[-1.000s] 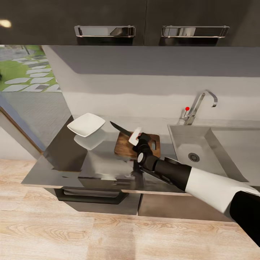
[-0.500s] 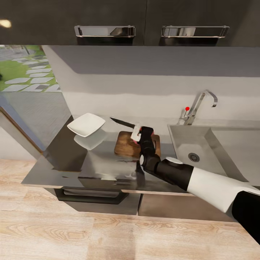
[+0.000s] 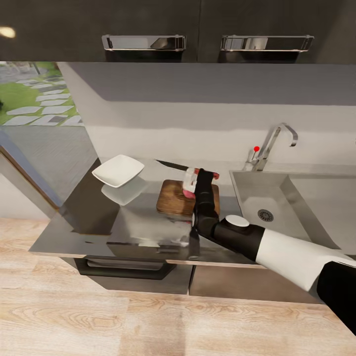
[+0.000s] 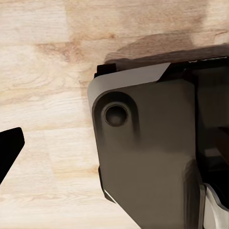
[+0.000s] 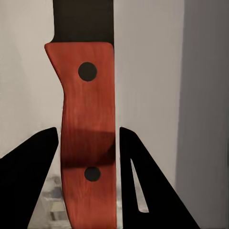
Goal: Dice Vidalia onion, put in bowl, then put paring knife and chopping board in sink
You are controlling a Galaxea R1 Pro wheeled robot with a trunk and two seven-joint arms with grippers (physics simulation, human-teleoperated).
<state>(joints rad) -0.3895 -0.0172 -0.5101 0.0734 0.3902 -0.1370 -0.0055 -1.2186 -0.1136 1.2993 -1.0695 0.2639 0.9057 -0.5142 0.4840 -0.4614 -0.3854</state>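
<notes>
My right gripper (image 3: 195, 178) is shut on the paring knife (image 3: 173, 165) and holds it above the chopping board (image 3: 173, 199). The dark blade points left, roughly level. In the right wrist view the black fingers (image 5: 29, 181) clamp the red handle (image 5: 88, 138) from both sides. A small pinkish lump, the Vidalia onion (image 3: 188, 193), peeks out on the board under the gripper, mostly hidden. The white bowl (image 3: 117, 170) stands on the countertop (image 3: 138, 222) left of the board. The sink (image 3: 247, 190) lies to the right. One dark fingertip (image 4: 9, 151) of my left gripper shows over the wood floor.
A chrome tap (image 3: 271, 143) with a red knob stands behind the sink. Black upper cabinets (image 3: 148, 29) hang overhead. A dark flat surface lies at the counter's left end. The left wrist view looks down on pale floor (image 4: 47, 71) and a dark part of the robot (image 4: 148, 157).
My right wrist has lifted and swung toward the back wall, carrying the knife up and right. The blade has gone from slanting to nearly level.
</notes>
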